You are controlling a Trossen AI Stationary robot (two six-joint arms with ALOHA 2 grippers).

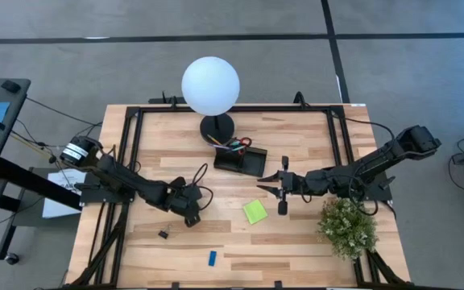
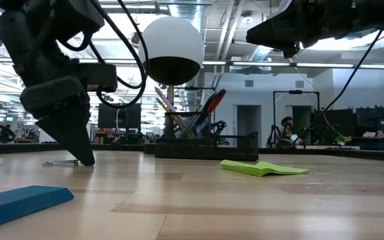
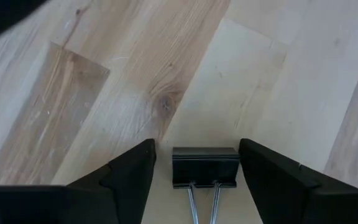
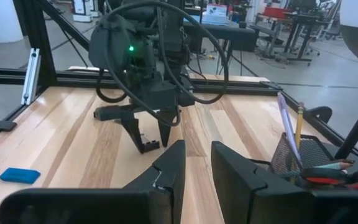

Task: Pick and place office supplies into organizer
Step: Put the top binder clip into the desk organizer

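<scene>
**Left fingers around a black clip**

Near the front edge lies the blue eraser (image 1: 213, 258). The left gripper (image 3: 194, 171) has its fingers wide apart, a black clip (image 3: 204, 166) on the tabletop (image 1: 296, 250) between them. Farther back, the right gripper (image 1: 266, 184) hangs near the organizer (image 1: 241, 160), fingers slightly apart, holding nothing

Black clip (image 3: 204, 166) lies flat on the wood, wire handles sticking out.

Your left tool (image 3: 205, 171) has its two dark fingers (image 3: 132, 171) spread wide, one on each side of a black binder clip (image 3: 205, 165). The clip lies flat on the pale wooden bench (image 3: 166, 68) between them, apart from both fingers, its wire handles pointing back toward the tool.
</scene>
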